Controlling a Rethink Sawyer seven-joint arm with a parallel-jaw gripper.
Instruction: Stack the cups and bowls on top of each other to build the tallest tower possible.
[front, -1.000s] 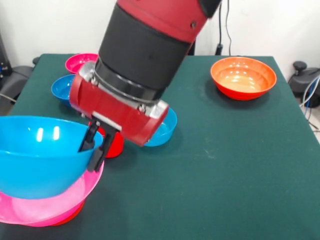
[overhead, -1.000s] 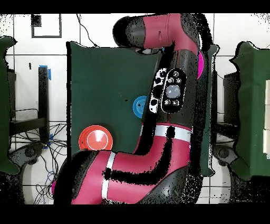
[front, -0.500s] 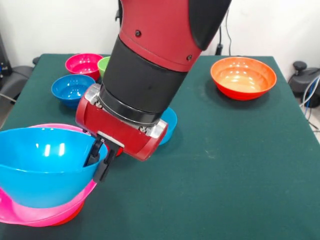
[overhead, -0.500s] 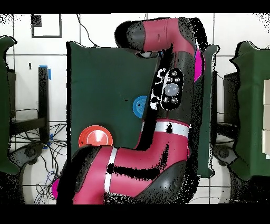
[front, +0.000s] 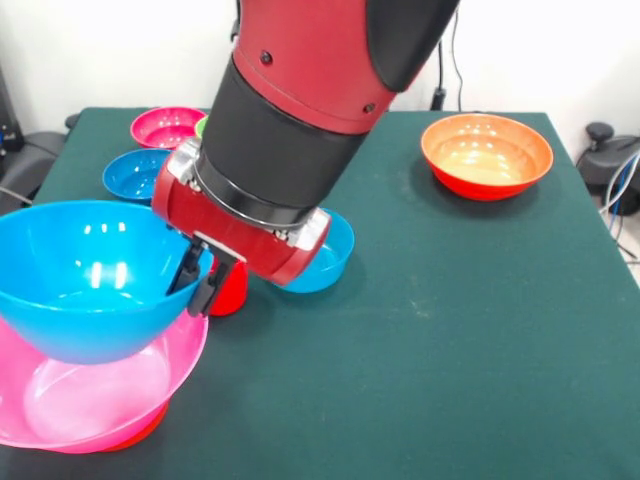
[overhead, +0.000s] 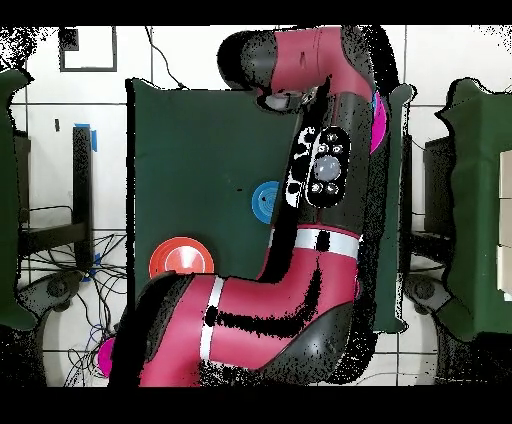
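Bright, even light from above fills the front view. White glare spots sit inside the large light blue bowl (front: 88, 275) and the orange bowl (front: 487, 155). Soft shadows lie on the green table (front: 470, 330) beneath the arm (front: 300, 110). Focus holds sharp throughout.

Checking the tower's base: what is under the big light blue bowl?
The hot pink bowl sits under the light blue bowl, which the claw grips by its rim. Something red-orange peeks from beneath; contact is hidden.
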